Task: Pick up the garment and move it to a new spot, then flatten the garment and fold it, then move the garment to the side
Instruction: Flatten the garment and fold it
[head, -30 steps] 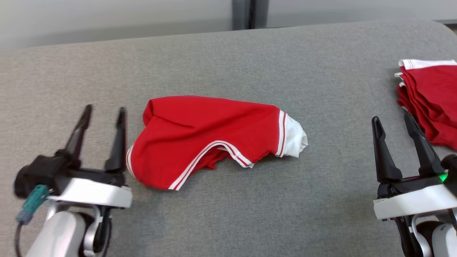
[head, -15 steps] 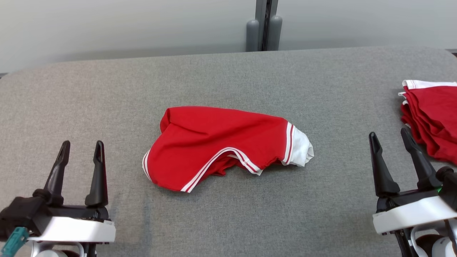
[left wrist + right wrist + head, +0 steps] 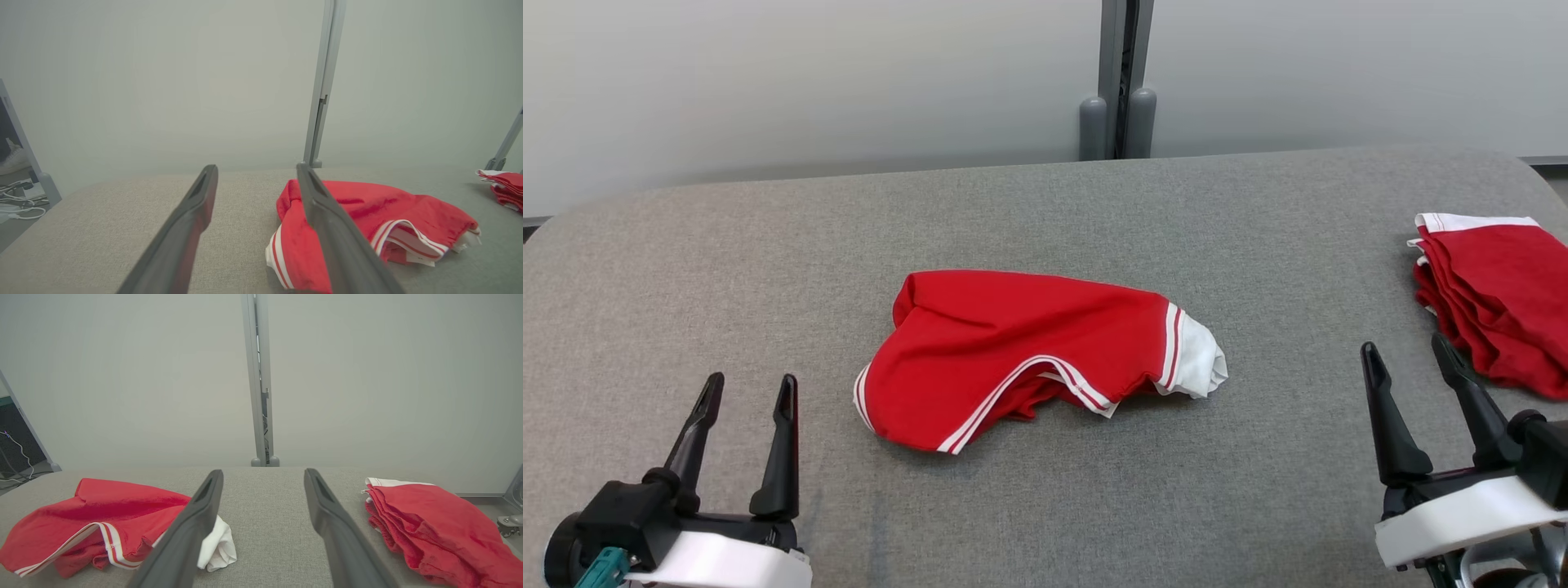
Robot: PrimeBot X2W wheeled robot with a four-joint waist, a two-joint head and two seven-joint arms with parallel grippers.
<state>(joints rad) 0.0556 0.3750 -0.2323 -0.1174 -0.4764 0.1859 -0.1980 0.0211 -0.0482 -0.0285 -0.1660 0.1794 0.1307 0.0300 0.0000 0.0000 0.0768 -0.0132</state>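
The garment (image 3: 1013,347), red with white stripes and a white end, lies crumpled in the middle of the grey padded table (image 3: 1045,212). My left gripper (image 3: 749,390) stands open at the lower left, apart from the garment's left edge. My right gripper (image 3: 1409,356) stands open at the lower right, well clear of the garment. In the left wrist view the garment (image 3: 367,216) lies just right of the open left gripper (image 3: 257,170). In the right wrist view the garment (image 3: 102,522) lies left of the open right gripper (image 3: 263,475).
A stack of folded red garments (image 3: 1494,302) sits at the table's right edge, just beyond my right gripper, and also shows as the stack (image 3: 433,526) in the right wrist view. A grey post (image 3: 1119,82) and pale wall stand behind the table.
The head camera has tilted up, so the whole picture slid down. My left gripper has drawn back from the garment's left edge. The garment lies as before.
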